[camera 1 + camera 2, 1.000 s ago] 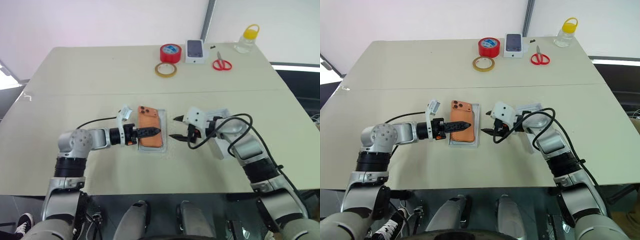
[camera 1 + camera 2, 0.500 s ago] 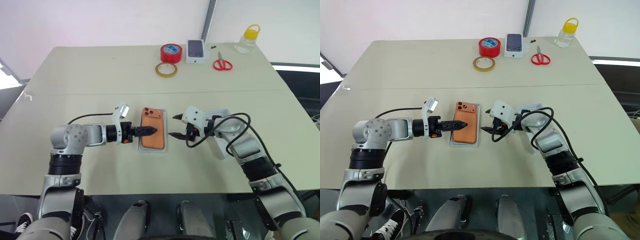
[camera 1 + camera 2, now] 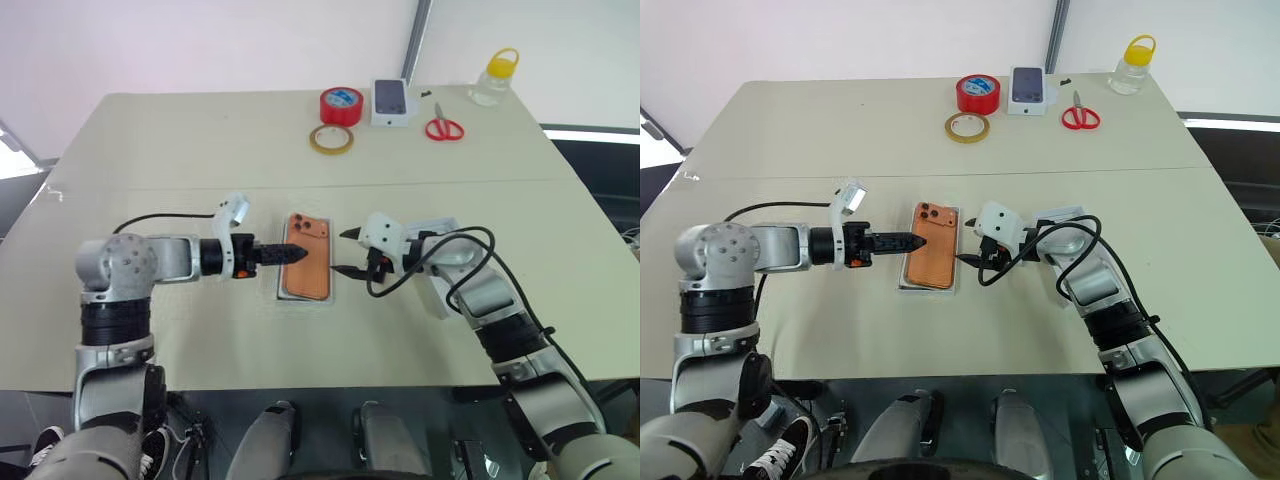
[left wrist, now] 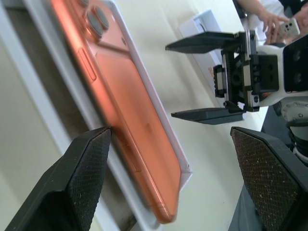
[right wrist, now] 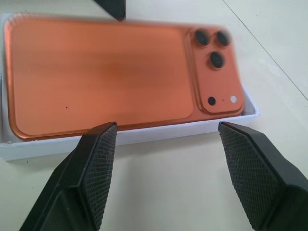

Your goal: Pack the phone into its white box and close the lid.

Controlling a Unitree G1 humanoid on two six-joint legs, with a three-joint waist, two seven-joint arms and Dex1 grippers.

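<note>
Left gripper: your left gripper (image 3: 292,253) reaches in from the left with its fingers spread and nothing between them; the tips hover over the left edge of the phone.
Right gripper: your right gripper (image 3: 347,252) faces it from the right, fingers spread wide and empty, tips just beside the right wall of the white box.
Phone: you can see the phone (image 3: 305,257) lying back-up in the white box, between the two grippers, lens cluster at its far end. In the left wrist view its right edge sits just inside the box wall.
White box: the white box (image 3: 906,288) lies on the counter (image 3: 200,160) near the front middle, long side running near to far.
Lid: the lid (image 3: 437,298) rests on the counter to the right of the box, mostly under your right arm.
Far row: along the far edge you have, left to right, a tan tape ring (image 3: 330,139), a red tape roll (image 3: 341,105), a small white box picturing a dark phone (image 3: 392,102), red scissors (image 3: 444,127) and a clear jar with a yellow cap (image 3: 496,77).
</note>
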